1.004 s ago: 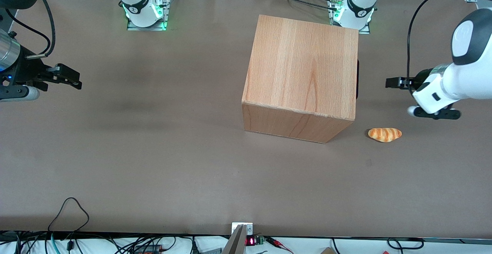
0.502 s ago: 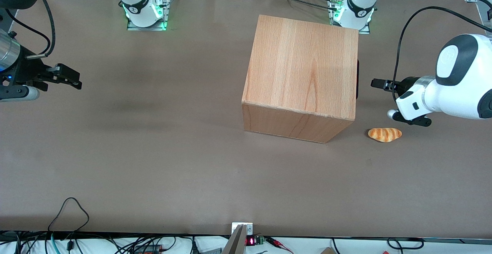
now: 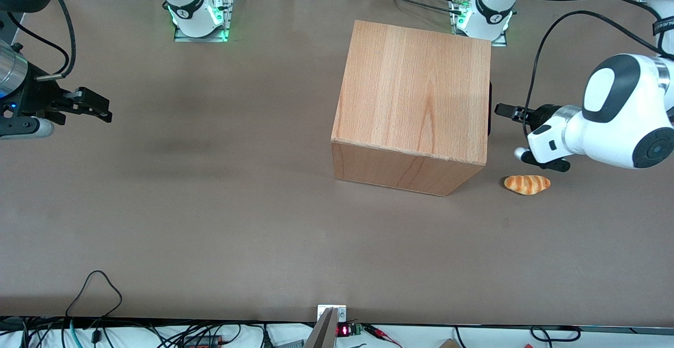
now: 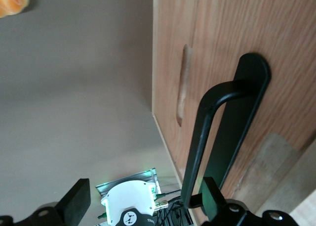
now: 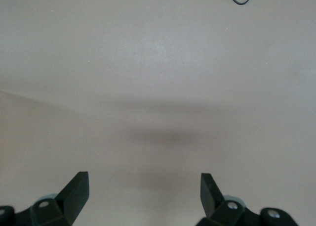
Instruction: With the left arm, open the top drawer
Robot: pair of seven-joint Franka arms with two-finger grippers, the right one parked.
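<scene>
Black bar handle (image 4: 222, 132) fills the wrist view close up, fixed to the wood front of the top drawer (image 4: 276, 43); one gripper finger (image 4: 211, 196) sits just beside the bar's end and the other finger (image 4: 74, 202) is well apart from it over bare table, so the jaws stand wide, holding nothing. Whether the near finger touches the bar cannot be told. A recessed slot (image 4: 181, 87) shows in the wood beside the handle. The drawer front runs out of frame, so its full outline and any seam are not visible there.

From the front, the bread roll (image 3: 527, 184) lies on the table (image 3: 210, 221) nearest the camera, toward the working arm's end. Farther from the camera than the roll, the gripper (image 3: 504, 110) points at the cabinet (image 3: 416, 100), its tips just beside the thin dark strip of handle (image 3: 490, 108) at the cabinet's edge. The drawer's face is hidden in this view; only the casing's top and one side show, and the drawer looks shut. The left arm (image 3: 616, 113) is cut off at the frame edge.

Compared with a second ago the gripper has moved in toward the cabinet, closing most of the gap; the roll and the cabinet have not shifted
</scene>
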